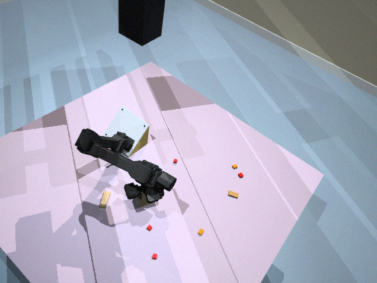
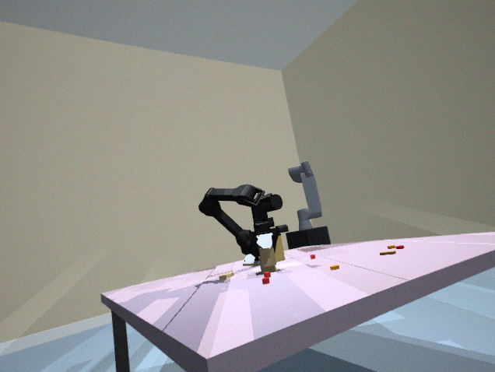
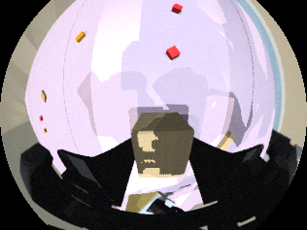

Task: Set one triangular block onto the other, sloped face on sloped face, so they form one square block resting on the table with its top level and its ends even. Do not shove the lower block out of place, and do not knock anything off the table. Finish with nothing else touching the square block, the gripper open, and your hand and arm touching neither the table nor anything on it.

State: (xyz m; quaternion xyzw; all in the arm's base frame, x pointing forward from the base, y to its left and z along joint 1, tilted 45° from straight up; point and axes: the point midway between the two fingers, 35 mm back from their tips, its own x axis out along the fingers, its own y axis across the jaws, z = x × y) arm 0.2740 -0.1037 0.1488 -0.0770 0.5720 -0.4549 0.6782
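Top looks down; exterior, low sideways; both show table.

Four small red cubes [image 1: 175, 160] [image 2: 312, 256] [image 3: 173, 52] lie apart on the tabletop [image 1: 259, 212] [image 2: 288, 320] [image 3: 117, 96]. Two small orange blocks [image 1: 201, 231] [image 2: 334, 267] [image 3: 81, 36] lie there too, one just beside a red cube. A tan oblong block [image 1: 233, 193] [image 2: 387, 252] [image 3: 44, 96] lies near that pair; another tan bar [image 1: 104, 199] [image 2: 226, 275] [image 3: 226, 141] lies well apart from it.
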